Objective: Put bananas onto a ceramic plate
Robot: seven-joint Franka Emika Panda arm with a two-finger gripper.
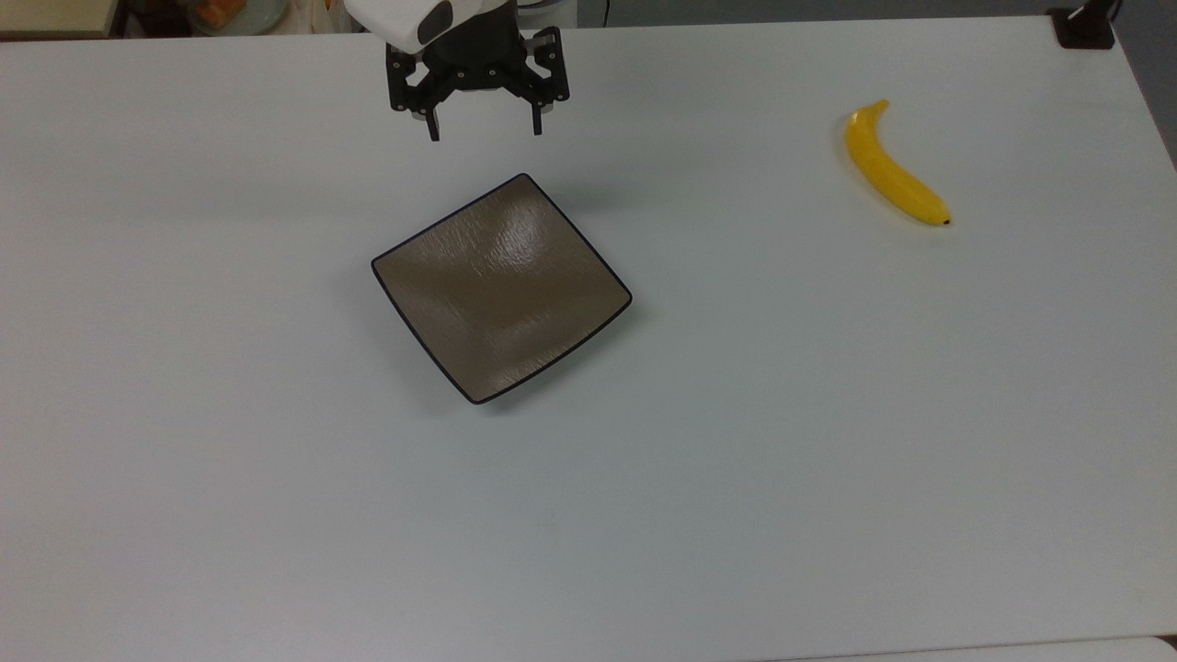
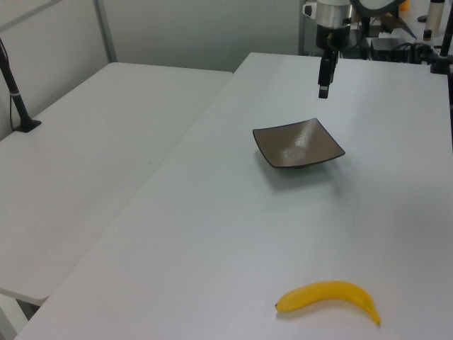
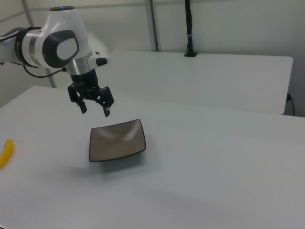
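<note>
Top view: the claw (image 1: 485,136) hangs with its two fingers spread wide and nothing between them, above the worktop (image 1: 276,506) just beyond the plate's far corner. The plate (image 1: 501,287) lies bare near the middle, turned so that its corners point like a diamond. The banana (image 1: 894,169) rests on the worktop well apart from both, toward the top view's right. Its long axis runs diagonally, from the stem end at upper left to the dark tip at lower right. The coming move, judged from this layout, is a long sideways reach toward the top view's right, with the fingers turned to close across the banana's width.

Left view: the banana (image 2: 330,297) lies in the foreground, the plate (image 2: 298,144) in the middle distance, and the claw (image 2: 323,91) hangs beyond the plate. The plate therefore sits between claw and fruit along this line of sight.

Right view: the claw (image 3: 93,109) is spread and empty, above the plate's (image 3: 116,140) far left corner. One end of the banana (image 3: 5,152) shows at the right view's left edge.
</note>
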